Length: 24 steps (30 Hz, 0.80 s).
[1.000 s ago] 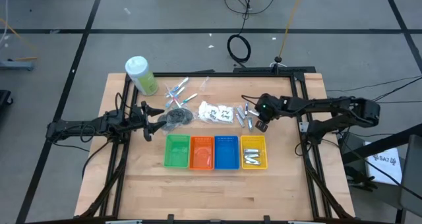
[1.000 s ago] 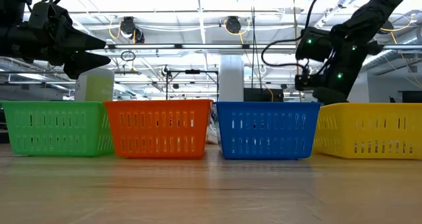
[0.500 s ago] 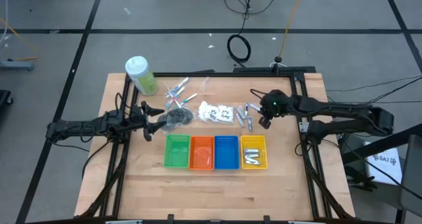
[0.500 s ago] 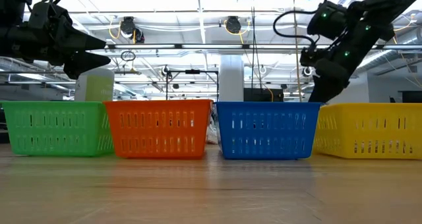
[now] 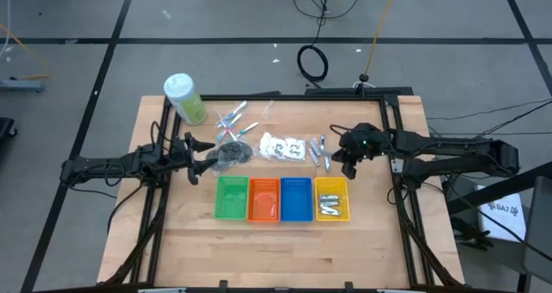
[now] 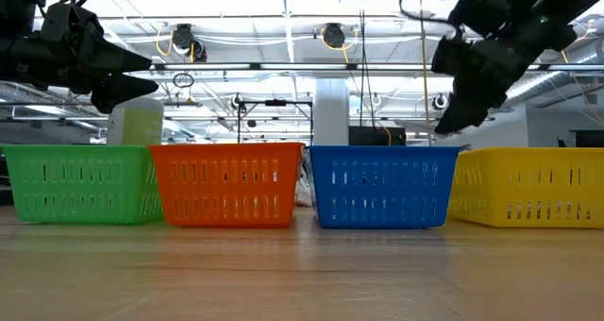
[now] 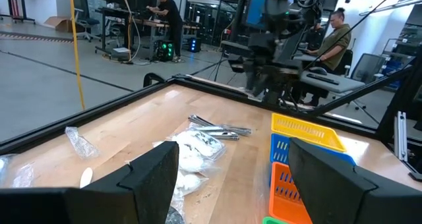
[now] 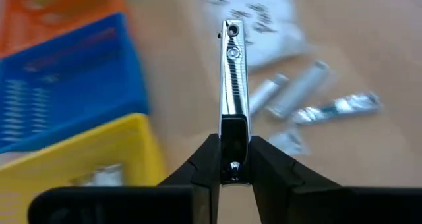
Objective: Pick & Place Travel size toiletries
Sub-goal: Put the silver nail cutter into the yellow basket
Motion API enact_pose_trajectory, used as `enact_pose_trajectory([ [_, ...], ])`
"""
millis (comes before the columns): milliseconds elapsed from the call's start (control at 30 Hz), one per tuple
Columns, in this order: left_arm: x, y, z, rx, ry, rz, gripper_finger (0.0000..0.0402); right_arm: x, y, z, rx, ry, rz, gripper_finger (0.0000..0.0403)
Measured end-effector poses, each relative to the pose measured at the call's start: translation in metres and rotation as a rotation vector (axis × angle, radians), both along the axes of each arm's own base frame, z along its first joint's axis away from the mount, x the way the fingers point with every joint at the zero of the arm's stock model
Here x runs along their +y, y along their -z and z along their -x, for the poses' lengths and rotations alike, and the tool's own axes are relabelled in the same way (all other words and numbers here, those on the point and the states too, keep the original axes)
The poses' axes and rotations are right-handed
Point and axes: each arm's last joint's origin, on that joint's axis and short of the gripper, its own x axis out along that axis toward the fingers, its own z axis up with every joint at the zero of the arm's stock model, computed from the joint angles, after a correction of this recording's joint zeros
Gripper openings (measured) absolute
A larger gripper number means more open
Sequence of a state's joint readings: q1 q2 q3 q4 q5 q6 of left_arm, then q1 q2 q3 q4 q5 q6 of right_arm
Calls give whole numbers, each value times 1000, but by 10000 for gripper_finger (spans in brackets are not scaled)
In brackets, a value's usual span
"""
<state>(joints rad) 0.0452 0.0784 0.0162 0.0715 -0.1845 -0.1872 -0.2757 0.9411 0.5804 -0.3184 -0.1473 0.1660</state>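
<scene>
Left gripper [image 5: 202, 156]: mine, hanging above the table's left part, just beside the dark clear pouch [image 5: 231, 153]; my fingers [image 7: 153, 174] are spread wide with nothing between them.
Pale-green bottle [image 5: 185, 98]: standing at the table's far left corner.
Blue-green-white sticks [image 5: 233, 118]: scattered on the wood beyond the pouch.
Bins: green bin [image 5: 231, 198], orange bin [image 5: 264, 199], blue bin [image 5: 296, 198], yellow bin [image 5: 332, 198], side by side in a row.
White packets [image 5: 285, 146]: in a heap on the wood beyond the orange and blue bins.
Silver-grey tubes [image 5: 321, 152]: several loose on the wood between the packets and my right gripper; more lie in the yellow bin.
Right gripper [image 5: 343, 160]: mine, raised just beyond the yellow bin's far edge; my fingers [image 8: 206, 163] are pinched on one narrow silver tube [image 8: 233, 72], which sticks straight out past them.
</scene>
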Motion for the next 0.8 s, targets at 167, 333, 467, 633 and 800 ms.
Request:
enact_pose_trajectory([
  [167,0,0,0,0,0,0,280,20,-5,-5,-52,-107,-45,52],
  [333,0,0,0,0,0,0,280,41,-7,-9,-80,-182,-91,52],
  [467,0,0,0,0,0,0,280,58,-7,-8,-69,-234,-140,52],
  [633,0,0,0,0,0,0,280,75,-6,-5,-32,-267,-199,52],
  [800,0,0,0,0,0,0,280,86,0,3,61,-236,-222,52],
])
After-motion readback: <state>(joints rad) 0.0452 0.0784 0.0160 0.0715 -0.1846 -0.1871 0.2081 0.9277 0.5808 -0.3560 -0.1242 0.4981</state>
